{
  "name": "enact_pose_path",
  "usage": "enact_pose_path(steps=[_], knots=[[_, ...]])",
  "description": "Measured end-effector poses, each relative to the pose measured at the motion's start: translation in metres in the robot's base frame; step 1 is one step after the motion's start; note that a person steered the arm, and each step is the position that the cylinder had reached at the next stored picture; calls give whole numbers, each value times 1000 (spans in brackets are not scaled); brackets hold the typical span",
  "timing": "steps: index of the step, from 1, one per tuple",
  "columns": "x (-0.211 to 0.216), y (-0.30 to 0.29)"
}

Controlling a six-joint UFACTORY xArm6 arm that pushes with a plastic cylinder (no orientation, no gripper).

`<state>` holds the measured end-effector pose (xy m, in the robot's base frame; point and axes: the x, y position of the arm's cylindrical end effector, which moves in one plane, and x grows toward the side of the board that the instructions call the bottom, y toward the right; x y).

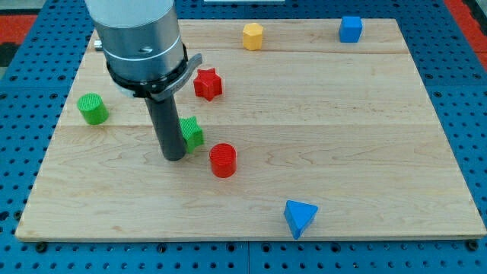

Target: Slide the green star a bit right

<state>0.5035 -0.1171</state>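
Note:
The green star (192, 132) lies on the wooden board (342, 137), left of the middle, partly hidden behind the dark rod. My tip (174, 156) rests on the board right at the star's left side, touching or nearly touching it. A red cylinder (223, 160) stands just right of and below the star. A red star (207, 84) lies above it.
A green cylinder (93, 109) sits at the view's left. A yellow hexagonal block (253, 36) and a blue cube (350, 29) sit along the top edge. A blue triangular block (300, 218) lies near the bottom edge. The arm's grey body (137, 38) covers the top left.

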Motion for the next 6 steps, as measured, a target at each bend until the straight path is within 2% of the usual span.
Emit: enact_pose_path(steps=[1, 2, 3, 4, 5, 6], knots=[[-36, 1], [-54, 76], [-56, 180], [-39, 158], [-68, 140], [-99, 170]])
